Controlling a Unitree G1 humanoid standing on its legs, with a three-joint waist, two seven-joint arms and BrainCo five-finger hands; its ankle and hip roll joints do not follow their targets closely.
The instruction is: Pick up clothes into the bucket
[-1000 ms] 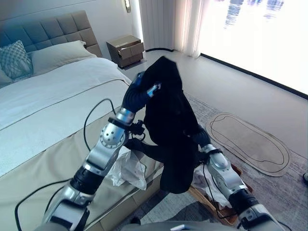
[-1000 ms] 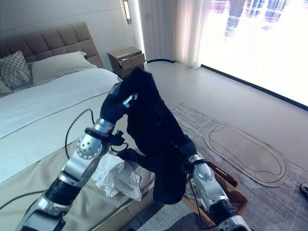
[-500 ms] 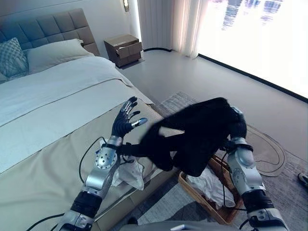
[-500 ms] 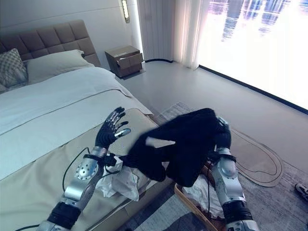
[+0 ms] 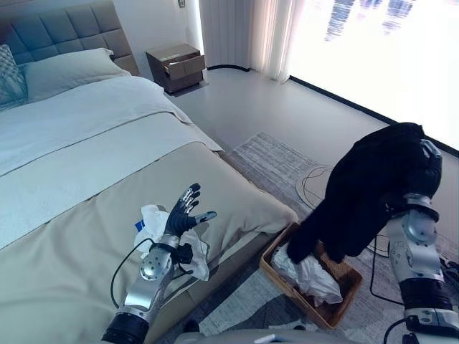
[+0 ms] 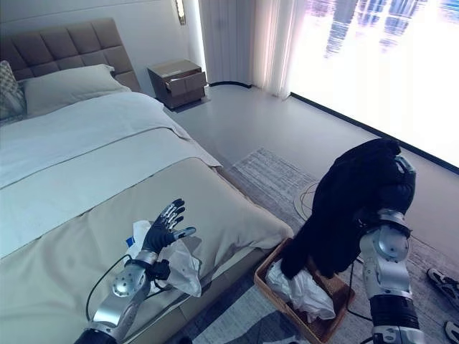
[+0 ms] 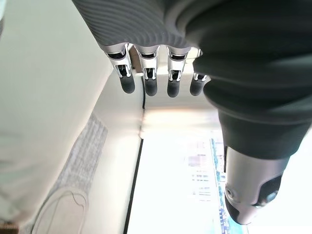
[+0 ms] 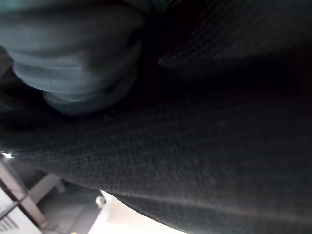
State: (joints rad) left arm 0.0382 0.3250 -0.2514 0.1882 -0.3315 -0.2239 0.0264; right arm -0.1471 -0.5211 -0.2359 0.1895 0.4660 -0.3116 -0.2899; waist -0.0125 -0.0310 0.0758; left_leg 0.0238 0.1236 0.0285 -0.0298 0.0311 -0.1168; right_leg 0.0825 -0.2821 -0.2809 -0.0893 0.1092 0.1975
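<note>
We see the right robot hand [image 5: 429, 166] raised at the right of the scene with a black garment [image 5: 366, 193] draped over it. The cloth hangs down from the hand, its lower end dangling just above the wicker basket [image 5: 343, 299]. In the right wrist view dark fabric [image 8: 204, 146] covers the fingers, and that hand grips it.

The basket sits on the grey rug [image 5: 280, 154] at the near right corner of the bed [image 5: 86, 208], and white clothes [image 5: 308, 276] already lie in it.

The left robot hand [image 5: 183, 213] hovers over the near edge of the bed, fingers spread and straight, holding nothing; we confirm the straight fingers [image 7: 148, 84] in the left wrist view. Just beside it on the beige cover lies a crumpled white garment [image 5: 161, 233] with a bit of blue showing.

Far left we note a pillow [image 5: 64, 72] against the padded headboard [image 5: 61, 39] and a nightstand [image 5: 176, 66] by the curtain [image 5: 244, 32]. A pale oval mat [image 6: 305, 201] lies on the floor behind the hanging cloth.
</note>
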